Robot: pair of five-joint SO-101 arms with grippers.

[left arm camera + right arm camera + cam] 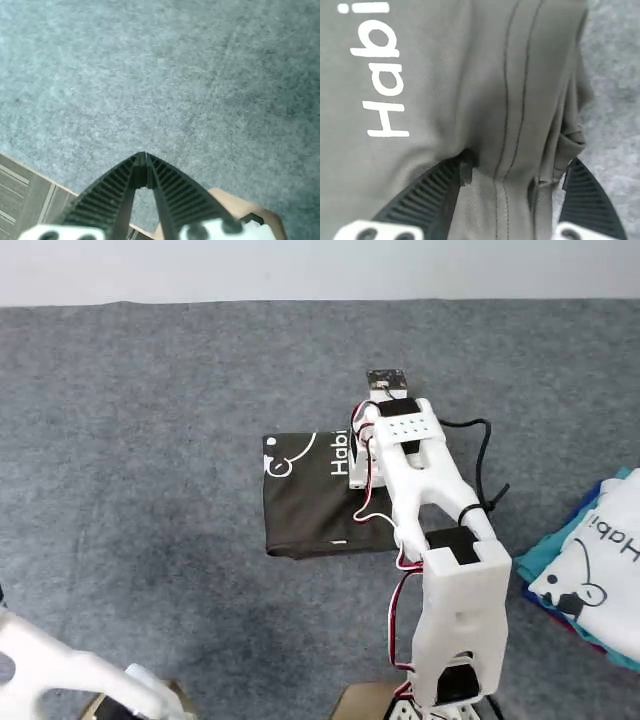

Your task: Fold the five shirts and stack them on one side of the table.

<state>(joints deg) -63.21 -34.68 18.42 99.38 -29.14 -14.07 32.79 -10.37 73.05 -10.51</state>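
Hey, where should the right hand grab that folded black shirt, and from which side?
The black shirt lies flat and folded, its layered edge under the right hand. Pinch that stacked edge from above on that side, probably catching all layers, so the fold holds.

Print on two shirts for you. On the black shirt [310, 505] a white word [341, 453] runs in rounded letters toward the far edge. An arm [420, 480] lies to its right, and from above you get all four letters. Just beside it, near the shirt's far left corner, sits a white line drawing [285, 455], curved strokes with two small dots. From the right wrist you have that word up close: four bold letters, the first a capital. Over at the right edge, the white shirt [600, 580] carries a dark word [628, 537], cut off by the frame, and a dark line drawing [585, 595] just beside it.
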